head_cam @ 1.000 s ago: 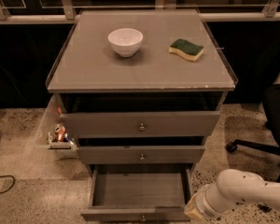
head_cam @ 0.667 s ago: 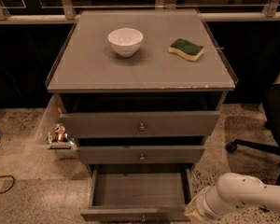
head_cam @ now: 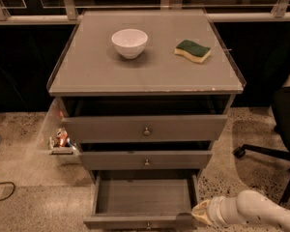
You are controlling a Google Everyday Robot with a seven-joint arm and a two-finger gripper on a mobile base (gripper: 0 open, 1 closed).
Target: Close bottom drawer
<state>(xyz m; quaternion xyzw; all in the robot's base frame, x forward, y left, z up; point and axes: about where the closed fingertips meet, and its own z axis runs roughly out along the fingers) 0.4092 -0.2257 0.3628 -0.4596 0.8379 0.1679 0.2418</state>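
Bin: on the floor by the cabinet's left side, holding what look like cans; not in the drawer's path.
Bowl: white, upright on the cabinet top, left of centre.
Cabinet: grey, flat top, three drawers stacked down its front.
Top drawer: the widest front, with a dark gap above it.
Middle drawer: narrower front, just under the top one.
Bottom drawer: lowest of the three, pulled well out toward the camera. The shallow grey tray shows bare, and the flat grey front sits at the picture's lower edge.
Knob: small, round, metal, at the middle of the bottom front and partly cut by the frame.
Sponge: green over yellow, lying flat on the top, right of centre.
Gripper: low at the right, at the bottom drawer's right front corner. It is just beside the corner, and contact cannot be told.
Gripper state: apart or together, cannot tell.
Arm: white, reaching in from the lower right edge.
Key relation: the drawer front lies left of the gripper, with its long axis running left to right. It closes by sliding away from the camera, into the cabinet.
Judgement: the push has to land on the front face. The gripper is at the face's right end, so a push there may skew the tray; nearer the knob looks safer.
Progress: drawer not yet closed.
Chair: dark, at the right edge, well apart from the cabinet.
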